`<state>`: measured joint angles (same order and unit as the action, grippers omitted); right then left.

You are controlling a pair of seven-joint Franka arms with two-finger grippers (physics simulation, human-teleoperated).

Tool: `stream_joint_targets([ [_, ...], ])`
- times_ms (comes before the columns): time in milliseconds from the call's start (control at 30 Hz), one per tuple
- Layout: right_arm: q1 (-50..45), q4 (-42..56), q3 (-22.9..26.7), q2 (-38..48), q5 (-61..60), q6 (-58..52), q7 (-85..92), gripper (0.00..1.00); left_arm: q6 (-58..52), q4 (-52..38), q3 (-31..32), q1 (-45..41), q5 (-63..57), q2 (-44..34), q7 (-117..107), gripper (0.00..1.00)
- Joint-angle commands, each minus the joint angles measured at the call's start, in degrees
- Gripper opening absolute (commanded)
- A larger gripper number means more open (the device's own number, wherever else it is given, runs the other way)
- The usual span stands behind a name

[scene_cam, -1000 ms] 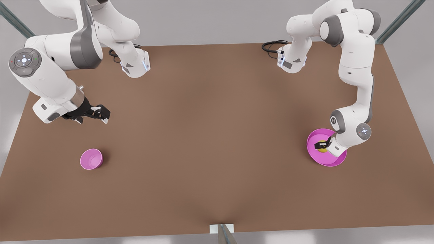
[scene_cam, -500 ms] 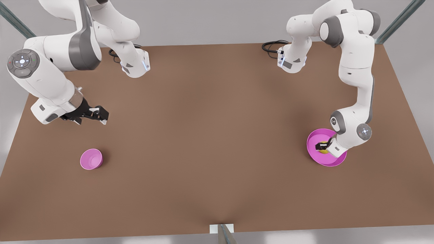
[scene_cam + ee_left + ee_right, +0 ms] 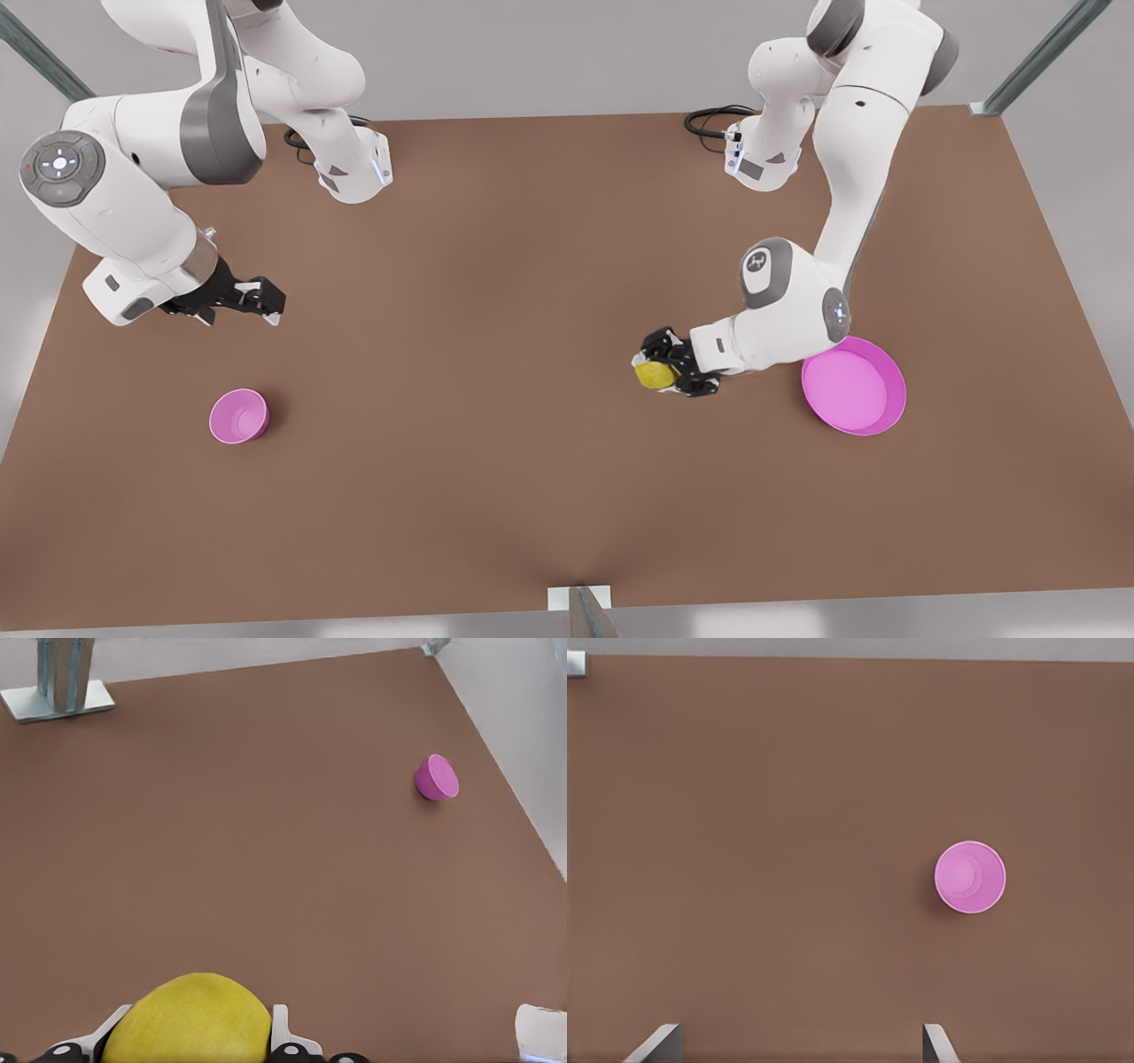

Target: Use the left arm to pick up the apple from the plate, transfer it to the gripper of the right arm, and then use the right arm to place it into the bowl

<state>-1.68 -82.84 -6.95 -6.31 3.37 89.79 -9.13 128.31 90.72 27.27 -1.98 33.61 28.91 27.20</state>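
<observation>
The yellow-green apple [image 3: 654, 376] hangs above the bare table, with my left gripper [image 3: 660, 370] shut on it, left of the plate in the front view. In the left wrist view the apple [image 3: 190, 1026] sits between the fingers [image 3: 282, 1035]. The wide magenta plate [image 3: 855, 390] lies at the front view's right with nothing on it. The small pink bowl [image 3: 238, 416] stands at the front view's left, also seen as the bowl [image 3: 437, 778] and the bowl [image 3: 970, 876]. My right gripper [image 3: 264, 303] waits open above and behind the bowl, its fingers [image 3: 937, 1045] wide apart.
Both arm bases [image 3: 354, 173] and a black cable [image 3: 709, 120] stand along the table's back edge. A metal post on a white foot [image 3: 580, 607] is at the middle of the front edge, also the post [image 3: 64, 678]. Brown table stretches between bowl and plate.
My left gripper has lifted the apple off the plate and carried it toward the front view's left. The plate is now bare. The right arm has barely moved.
</observation>
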Motion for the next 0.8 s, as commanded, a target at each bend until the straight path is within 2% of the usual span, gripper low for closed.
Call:
stream_joint_targets([
  [0, -0.52, -0.05, -0.08, -0.1, -0.21, -0.58, -0.36, 1.0, -1.83, -2.22, 1.47, -0.92, 10.24, 2.29, 34.22, 0.77],
  [33, -0.43, -0.05, -0.61, -0.37, -1.61, -1.02, -0.36, 1.0, 0.01, -2.31, 1.65, -2.06, 15.08, 3.88, 41.17, 0.77],
  [133, 2.12, 0.22, 0.18, -3.88, -24.89, -0.58, -2.29, 1.0, 3.26, -3.0, 2.17, -5.31, 27.47, 6.16, 57.25, 0.77],
  [200, 2.29, 2.23, 0.1, -6.77, -33.24, 1.52, -6.51, 1.0, 3.27, -6.86, 2.61, -7.68, 34.67, 10.73, 68.58, 0.77],
  [300, 2.29, 6.37, 0.1, -14.07, -46.17, 7.41, -5.72, 1.0, 6.52, -15.66, 2.88, -12.52, 37.23, 17.76, 76.42, 0.77],
  [333, 2.29, 8.3, -0.43, -16.88, -46.61, 9.87, -5.72, 1.0, 7.31, -17.95, 2.96, -13.66, 37.32, 19.78, 78.09, 0.72],
  [367, 1.59, 8.92, -0.61, -18.64, -49.77, 13.99, -5.54, 1.0, 8.62, -19.7, 3.05, -14.71, 37.84, 21.19, 79.49, 0.62],
  [433, 0.36, 8.04, -2.72, -21.37, -54.25, 20.6, -2.74, 1.0, 10.73, -20.32, 3.67, -15.86, 38.11, 21.9, 79.5, 0.62],
  [500, 0.27, 7.43, -2.8, -24.18, -62.16, 20.42, 3.5, 1.0, 12.4, -20.41, 3.84, -16.83, 38.99, 22.07, 79.5, 0.62],
  [600, 3.43, -1.52, -7.55, -19.71, -64.37, 21.21, 8.43, 1.0, 13.72, -21.99, 3.93, -17.97, 39.07, 23.21, 79.59, 0.62],
  [667, 6.51, -8.91, -7.9, -15.14, -65.94, 20.69, 10.71, 1.0, 13.9, -22.43, 4.11, -18.32, 39.08, 23.48, 79.5, 0.62],
  [700, 8.18, -13.57, -7.99, -13.38, -70.6, 20.78, 15.36, 1.0, 13.9, -22.43, 4.9, -18.15, 39.08, 23.48, 79.5, 0.62],
  [767, 8.71, -17.71, -8.08, -12.67, -74.91, 20.78, 22.22, 1.0, 13.81, -22.43, 6.3, -17.71, 39.08, 23.48, 79.24, 0.62],
])
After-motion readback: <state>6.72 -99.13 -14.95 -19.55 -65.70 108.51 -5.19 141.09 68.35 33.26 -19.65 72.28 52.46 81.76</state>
